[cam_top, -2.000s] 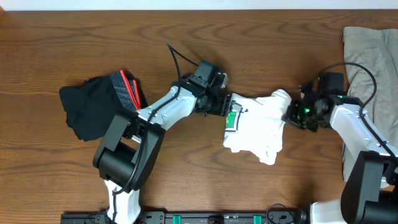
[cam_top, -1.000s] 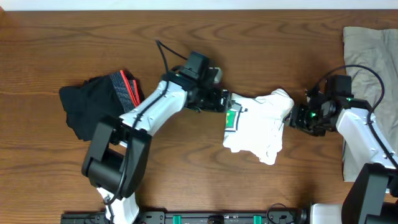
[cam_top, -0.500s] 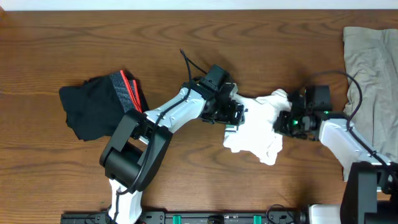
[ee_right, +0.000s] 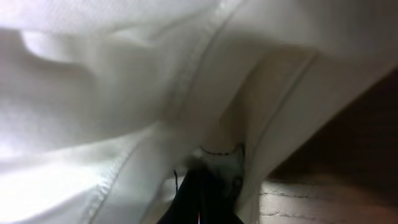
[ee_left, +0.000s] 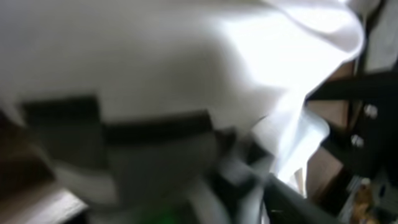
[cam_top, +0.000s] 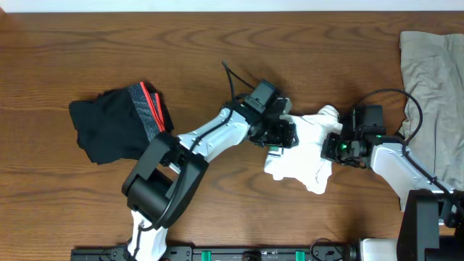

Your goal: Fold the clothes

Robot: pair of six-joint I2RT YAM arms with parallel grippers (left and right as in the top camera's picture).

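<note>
Filling wrist views is white T-shirt (ee_right: 93, 74); overhead adds black shorts (cam_top: 109, 127).

Fixed high above, the overhead camera looks straight down on the brown wood-grain table (cam_top: 87, 43). It is far enough back to take in the crumpled white fabric T-shirt (cam_top: 304, 152) near the middle, the bunched black shorts (cam_top: 109, 127) well off to one side of it, and the flat khaki-grey garment (cam_top: 435, 72) well off to the other. Each wrist camera is pressed close against the T-shirt from opposite sides; white cloth fills both frames, the left one blurred. All three views share the T-shirt and the table.
</note>
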